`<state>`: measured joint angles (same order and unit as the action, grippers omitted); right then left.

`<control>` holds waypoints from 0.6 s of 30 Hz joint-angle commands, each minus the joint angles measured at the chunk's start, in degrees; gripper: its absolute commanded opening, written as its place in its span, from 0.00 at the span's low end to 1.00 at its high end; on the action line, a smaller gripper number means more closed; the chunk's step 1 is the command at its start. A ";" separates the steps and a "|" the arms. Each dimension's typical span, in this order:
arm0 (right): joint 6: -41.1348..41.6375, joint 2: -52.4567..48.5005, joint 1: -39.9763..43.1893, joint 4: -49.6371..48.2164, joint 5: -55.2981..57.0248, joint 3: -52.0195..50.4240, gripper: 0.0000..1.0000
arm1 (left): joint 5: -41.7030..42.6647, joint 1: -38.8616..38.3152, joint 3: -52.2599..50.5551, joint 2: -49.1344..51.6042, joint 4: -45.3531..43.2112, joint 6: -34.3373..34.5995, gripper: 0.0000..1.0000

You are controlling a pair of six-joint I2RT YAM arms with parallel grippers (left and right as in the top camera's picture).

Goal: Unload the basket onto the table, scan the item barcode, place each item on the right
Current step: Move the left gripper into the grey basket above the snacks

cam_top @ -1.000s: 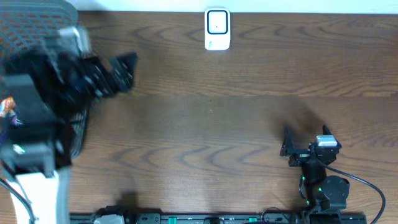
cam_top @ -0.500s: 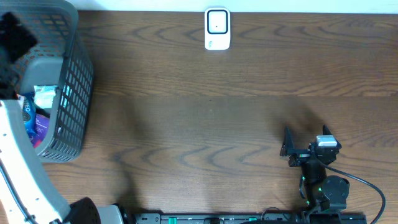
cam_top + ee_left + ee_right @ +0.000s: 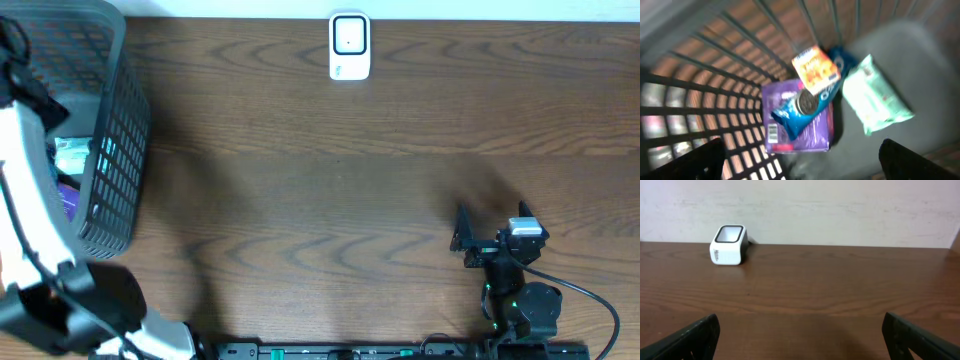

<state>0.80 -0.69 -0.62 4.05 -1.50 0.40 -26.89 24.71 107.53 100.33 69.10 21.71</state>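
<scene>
We have swung our left gripper (image 3: 800,162), jaws wide, over the upper-left basket (image 3: 112,130) to pick a snack (image 3: 802,107); right gripper (image 3: 800,335) idles open.

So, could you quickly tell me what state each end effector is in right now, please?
Left end effector: open, holding nothing.
Right end effector: open, holding nothing.
</scene>
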 commanded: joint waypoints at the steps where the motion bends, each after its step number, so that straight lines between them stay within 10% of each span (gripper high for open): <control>1: -0.44 0.35 -0.55 0.24 0.11 -0.09 0.99 | 0.92 0.13 -1.36 4.63 1.75 3.06 0.98; 13: -0.44 0.35 -0.55 0.24 0.11 -0.09 0.99 | 0.94 0.13 -3.26 17.97 8.17 11.65 0.98; 18: -0.44 0.35 -0.55 0.24 0.11 -0.09 0.99 | 0.98 0.13 -4.35 23.15 8.04 11.63 0.73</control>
<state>0.80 -0.69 -0.62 4.05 -1.50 0.40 -25.63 24.71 103.77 121.51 76.73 32.60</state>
